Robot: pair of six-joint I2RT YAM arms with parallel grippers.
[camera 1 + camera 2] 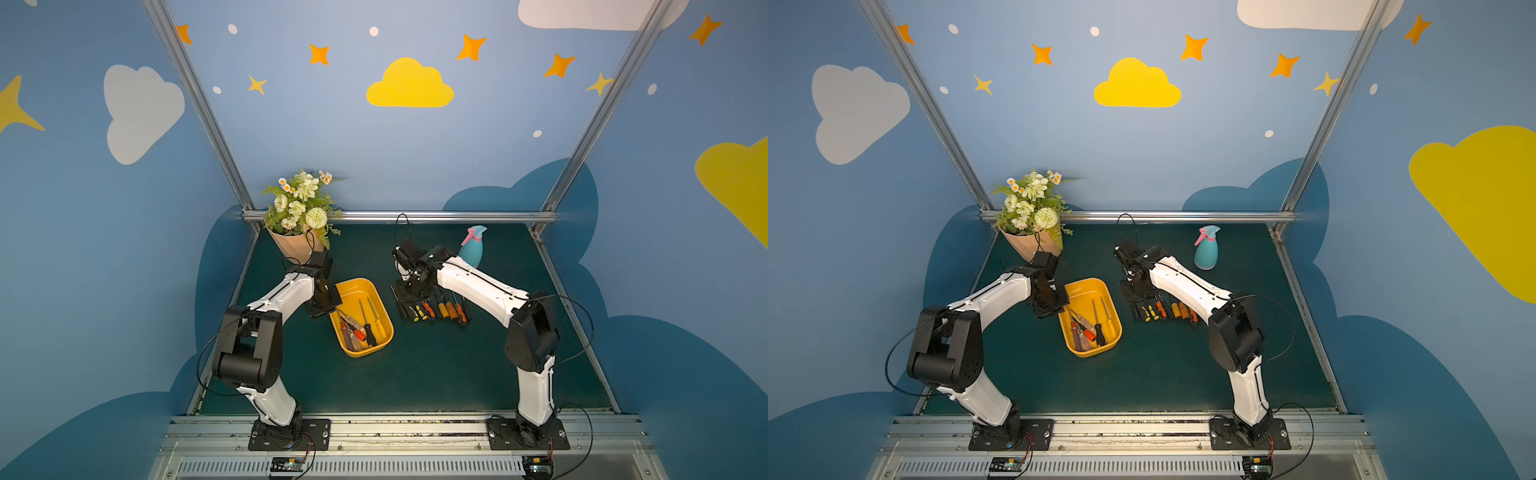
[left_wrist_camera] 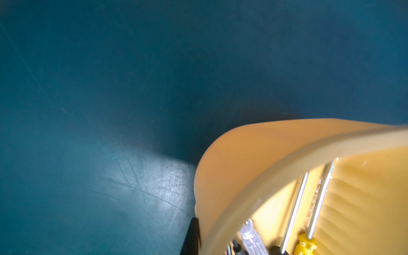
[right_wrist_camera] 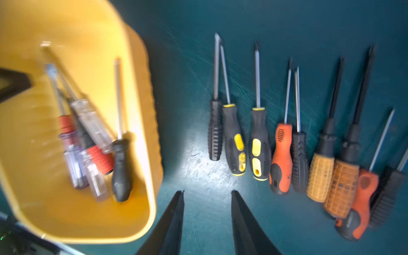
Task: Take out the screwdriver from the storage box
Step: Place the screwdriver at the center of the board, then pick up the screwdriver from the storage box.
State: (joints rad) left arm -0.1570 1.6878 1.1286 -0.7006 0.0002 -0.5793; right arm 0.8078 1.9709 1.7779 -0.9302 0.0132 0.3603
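Obs: left gripper fingers clamped on storage box rim; right gripper fingers apart, empty, over surface just beside box; screwdrivers lie crossed inside box; risk: reaching in snags two handles or knocks rim, wrenching box from clamp.

Three blue walls, painted with a yellow cloud, white cloud, orange stars, white dots and dark blue cloud shapes low down. Back corners have aluminium posts with a crossbar between, well beyond the right gripper jaws. Floor is a dark teal mat, scratched. Bright glare patch just ahead of those jaws, darker further out. Metal rail and slotted vent along the front edge, behind the jaws.
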